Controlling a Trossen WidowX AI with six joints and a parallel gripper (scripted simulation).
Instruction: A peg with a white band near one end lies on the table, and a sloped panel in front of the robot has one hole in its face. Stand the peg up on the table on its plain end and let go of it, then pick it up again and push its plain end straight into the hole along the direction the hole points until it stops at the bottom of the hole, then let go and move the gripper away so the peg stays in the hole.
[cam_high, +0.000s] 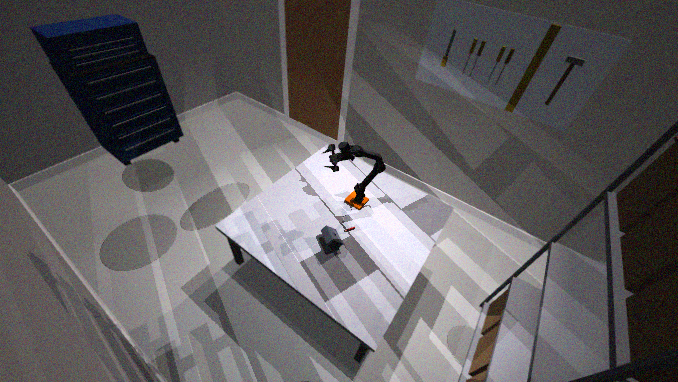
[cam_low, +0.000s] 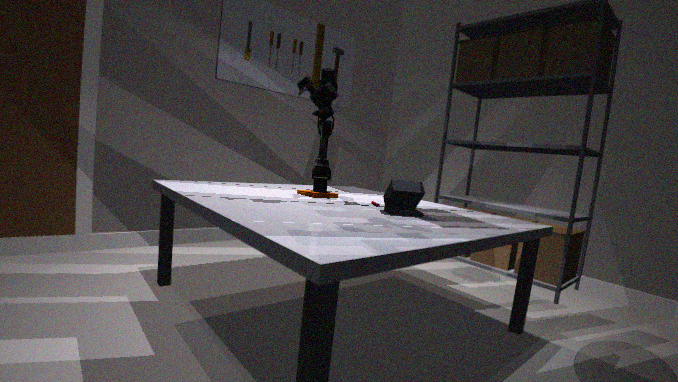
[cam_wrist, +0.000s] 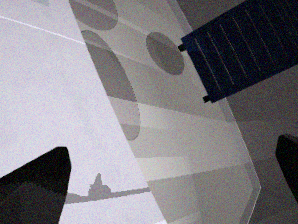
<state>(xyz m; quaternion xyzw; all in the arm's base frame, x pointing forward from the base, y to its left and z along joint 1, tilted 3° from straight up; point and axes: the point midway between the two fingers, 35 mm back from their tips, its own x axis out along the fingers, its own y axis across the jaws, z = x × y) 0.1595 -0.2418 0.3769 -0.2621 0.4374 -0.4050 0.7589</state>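
Note:
The red peg (cam_high: 350, 229) (cam_low: 375, 203) lies flat on the white table (cam_high: 272, 220) (cam_low: 280, 222), between the arm's orange base (cam_high: 357, 200) (cam_low: 317, 193) and the dark sloped panel block (cam_high: 329, 239) (cam_low: 404, 196). Its white band is too small to make out. My gripper (cam_high: 330, 158) (cam_low: 306, 87) (cam_wrist: 178, 152) is open and empty. It is raised high over the far edge of the table, well away from the peg and the panel. The wrist view shows only the two dark fingers, the table (cam_wrist: 40, 83), the floor and the blue drawer cabinet; the peg and the panel are out of that view.
A blue drawer cabinet (cam_high: 107, 85) (cam_wrist: 246, 39) stands on the floor beyond the table. A metal shelf rack (cam_low: 530, 145) stands at the wall behind the panel's side. A tool board (cam_high: 515, 65) (cam_low: 280, 50) hangs on the wall.

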